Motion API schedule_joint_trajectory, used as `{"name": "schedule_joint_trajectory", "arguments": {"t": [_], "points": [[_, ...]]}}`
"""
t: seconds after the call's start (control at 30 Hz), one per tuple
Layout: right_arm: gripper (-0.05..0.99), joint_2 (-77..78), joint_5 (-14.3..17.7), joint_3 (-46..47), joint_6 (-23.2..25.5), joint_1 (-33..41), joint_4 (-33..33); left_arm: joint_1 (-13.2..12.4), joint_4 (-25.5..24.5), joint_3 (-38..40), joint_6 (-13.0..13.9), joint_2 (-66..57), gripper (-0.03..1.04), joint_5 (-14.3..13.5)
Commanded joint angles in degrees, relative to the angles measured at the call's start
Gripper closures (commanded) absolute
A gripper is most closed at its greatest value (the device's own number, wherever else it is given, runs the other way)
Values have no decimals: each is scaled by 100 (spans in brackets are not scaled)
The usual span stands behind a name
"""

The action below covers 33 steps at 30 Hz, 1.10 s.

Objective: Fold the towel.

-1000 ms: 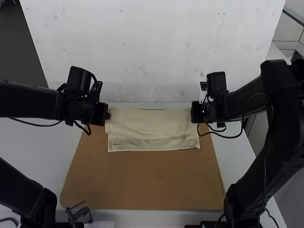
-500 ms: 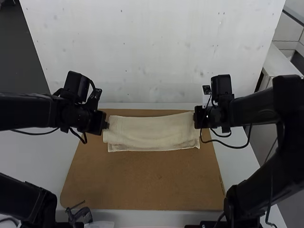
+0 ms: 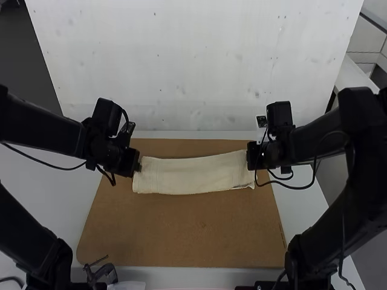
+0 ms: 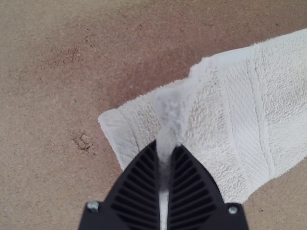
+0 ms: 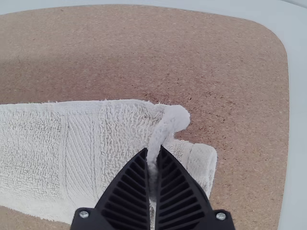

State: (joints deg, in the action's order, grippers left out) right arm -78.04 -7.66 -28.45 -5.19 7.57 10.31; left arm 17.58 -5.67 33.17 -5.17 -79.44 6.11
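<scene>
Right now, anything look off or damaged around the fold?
Slightly askew: a lower layer of the cream terry towel sticks out past the folds pinched in the black-fingered left gripper and right gripper, so the ends don't line up; possibly mid-fold. The brown board has a small pitted scuff beside the towel's left end.

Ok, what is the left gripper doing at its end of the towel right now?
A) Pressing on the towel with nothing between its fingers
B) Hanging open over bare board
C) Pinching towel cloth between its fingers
C: the left gripper has a pinched-up bit of the towel between its two black fingers.
</scene>
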Motion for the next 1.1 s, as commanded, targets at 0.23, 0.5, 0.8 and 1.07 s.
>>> {"name": "schedule_joint_trajectory", "arguments": {"t": [0.23,0.5,0.8,1.07], "points": [[92,-774,458,-275,71,-133,455,-106,646,225,-2,-414,100,-13],[92,-1143,564,-442,185,-133,692,-150,866,260,-10,-713,100,-22],[91,-1442,599,-565,343,-45,859,-176,963,252,-10,-1021,99,-13],[2,-1275,590,-390,528,-98,956,-554,1262,339,25,-986,2,-75]]}}
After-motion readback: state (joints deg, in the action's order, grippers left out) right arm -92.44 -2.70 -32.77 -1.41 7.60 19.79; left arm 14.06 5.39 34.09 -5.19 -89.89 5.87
